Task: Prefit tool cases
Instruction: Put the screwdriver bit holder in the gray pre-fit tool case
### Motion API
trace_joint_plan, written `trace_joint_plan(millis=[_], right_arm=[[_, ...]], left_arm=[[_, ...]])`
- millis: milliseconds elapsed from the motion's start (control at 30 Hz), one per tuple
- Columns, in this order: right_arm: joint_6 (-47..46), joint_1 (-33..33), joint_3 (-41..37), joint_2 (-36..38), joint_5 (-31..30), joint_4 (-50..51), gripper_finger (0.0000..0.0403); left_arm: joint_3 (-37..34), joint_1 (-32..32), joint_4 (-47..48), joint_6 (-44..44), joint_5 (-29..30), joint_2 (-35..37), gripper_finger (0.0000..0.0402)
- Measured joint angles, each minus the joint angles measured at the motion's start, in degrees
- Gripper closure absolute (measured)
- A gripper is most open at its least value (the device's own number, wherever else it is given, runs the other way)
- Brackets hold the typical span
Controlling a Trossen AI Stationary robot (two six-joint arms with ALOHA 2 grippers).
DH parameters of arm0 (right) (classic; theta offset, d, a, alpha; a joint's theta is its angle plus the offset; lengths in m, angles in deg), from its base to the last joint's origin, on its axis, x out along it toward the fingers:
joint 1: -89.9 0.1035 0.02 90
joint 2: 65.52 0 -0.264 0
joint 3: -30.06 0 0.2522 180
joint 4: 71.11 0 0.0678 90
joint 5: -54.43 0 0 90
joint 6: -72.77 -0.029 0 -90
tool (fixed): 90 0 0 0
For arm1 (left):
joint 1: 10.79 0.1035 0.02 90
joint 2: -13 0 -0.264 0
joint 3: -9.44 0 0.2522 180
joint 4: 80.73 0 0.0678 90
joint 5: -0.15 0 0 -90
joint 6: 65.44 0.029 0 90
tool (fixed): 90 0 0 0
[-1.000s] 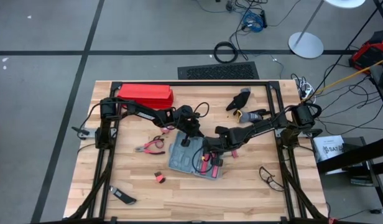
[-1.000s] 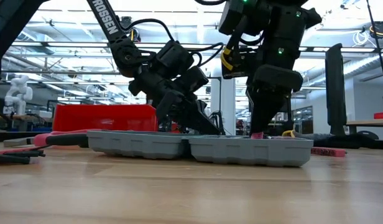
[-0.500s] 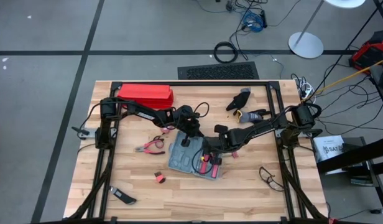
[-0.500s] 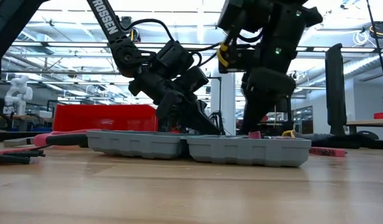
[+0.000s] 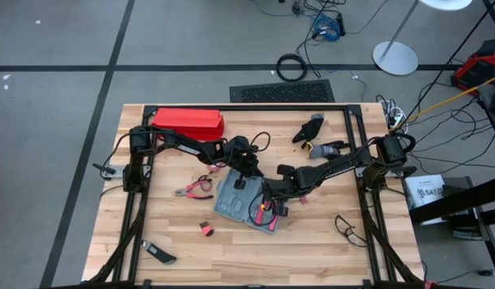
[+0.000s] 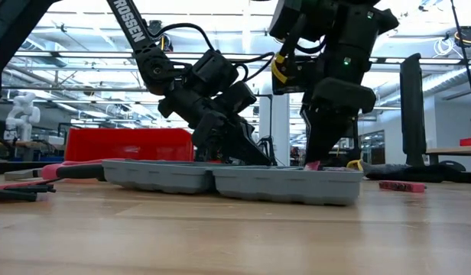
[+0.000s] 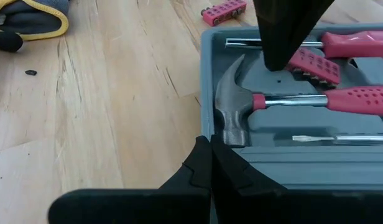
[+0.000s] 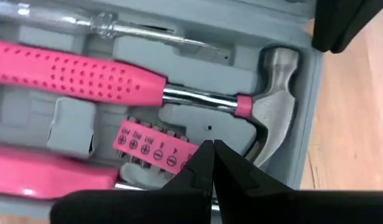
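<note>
The open grey tool case point(image 5: 246, 202) lies flat near the middle of the table point(image 5: 352, 257), holding a pink-handled hammer point(image 8: 179, 87) and a pink bit strip point(image 8: 151, 148). Your left claw point(image 7: 207, 163) rests pinched shut, empty, on the case's rim beside the hammer head; your right claw point(image 8: 208, 163) is also closed and empty, tips down over the bit strip. Press that strip squarely into its recess — keep the left claw bracing the rim so the case cannot slide.
</note>
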Motion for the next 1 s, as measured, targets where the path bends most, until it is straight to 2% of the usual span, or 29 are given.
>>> trace_joint_plan(millis=[467,700,833,1000], right_arm=[[5.9,0.0,0.0,0.0,-2.1,-6.4,0.0403],[4.7,0.4,0.0,0.0,-2.4,-3.4,0.0403],[4.5,0.4,-0.7,-0.2,2.1,-5.7,0.0403],[5.2,0.8,-2.4,-0.3,3.6,-9.9,0.0403]], left_arm=[[0.0,0.0,0.0,0.0,0.0,0.0,0.0402],[0.0,0.0,0.0,0.0,0.0,0.0,0.0402],[0.0,0.0,0.0,0.0,0.0,0.0,0.0402],[-0.1,0.0,0.1,0.4,0.4,0.0,0.0402]])
